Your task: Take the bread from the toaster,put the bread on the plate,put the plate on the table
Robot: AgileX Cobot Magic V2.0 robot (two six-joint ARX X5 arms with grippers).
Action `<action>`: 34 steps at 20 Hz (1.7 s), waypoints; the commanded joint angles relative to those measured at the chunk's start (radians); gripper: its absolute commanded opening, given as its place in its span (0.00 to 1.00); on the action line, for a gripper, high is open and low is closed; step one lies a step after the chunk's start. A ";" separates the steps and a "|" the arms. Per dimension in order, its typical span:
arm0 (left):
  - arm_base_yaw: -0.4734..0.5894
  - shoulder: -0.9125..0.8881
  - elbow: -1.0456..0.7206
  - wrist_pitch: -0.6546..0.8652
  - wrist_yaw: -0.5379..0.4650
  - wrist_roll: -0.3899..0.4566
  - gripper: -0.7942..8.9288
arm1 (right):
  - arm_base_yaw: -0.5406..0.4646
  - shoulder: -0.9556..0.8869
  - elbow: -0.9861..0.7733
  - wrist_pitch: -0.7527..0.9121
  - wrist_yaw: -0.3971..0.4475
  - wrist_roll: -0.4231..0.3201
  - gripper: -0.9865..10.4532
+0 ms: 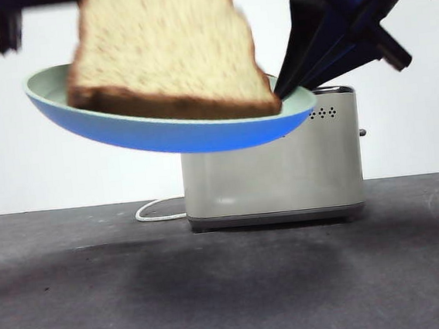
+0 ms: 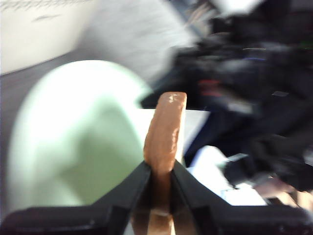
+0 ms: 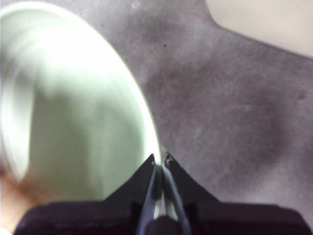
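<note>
Standing untouched toward the table's back edge was the toaster. Above it, the right gripper pinched the plate rim while the left gripper, clamped on the bread, hovered over it. Next, I'd judge: lower, release.

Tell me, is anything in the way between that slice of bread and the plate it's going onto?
Nothing visible. The left gripper holds the bread by its crust just over the plate, which the right gripper grips at the rim, in the air before the toaster.
</note>
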 commanded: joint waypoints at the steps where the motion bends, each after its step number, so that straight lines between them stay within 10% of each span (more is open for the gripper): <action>1: -0.003 0.047 -0.002 0.013 -0.062 -0.002 0.07 | 0.001 -0.011 -0.001 -0.021 -0.005 0.025 0.07; 4: -0.003 0.087 -0.002 0.011 -0.079 -0.006 0.09 | 0.001 -0.013 -0.001 -0.038 -0.003 0.024 0.07; 8: -0.008 0.094 -0.002 -0.030 -0.085 -0.006 0.61 | 0.014 -0.013 -0.001 -0.038 -0.006 0.024 0.07; 28: -0.008 0.090 0.470 -0.505 -0.058 0.178 0.59 | 0.019 -0.014 -0.001 -0.092 -0.036 0.029 0.07; 33: -0.008 -0.002 0.616 -0.586 -0.085 0.258 0.06 | 0.005 -0.014 -0.001 -0.091 -0.032 0.028 0.07; 34: -0.008 -0.037 0.618 -0.599 -0.128 0.276 0.07 | -0.011 -0.014 -0.001 -0.092 -0.032 0.028 0.07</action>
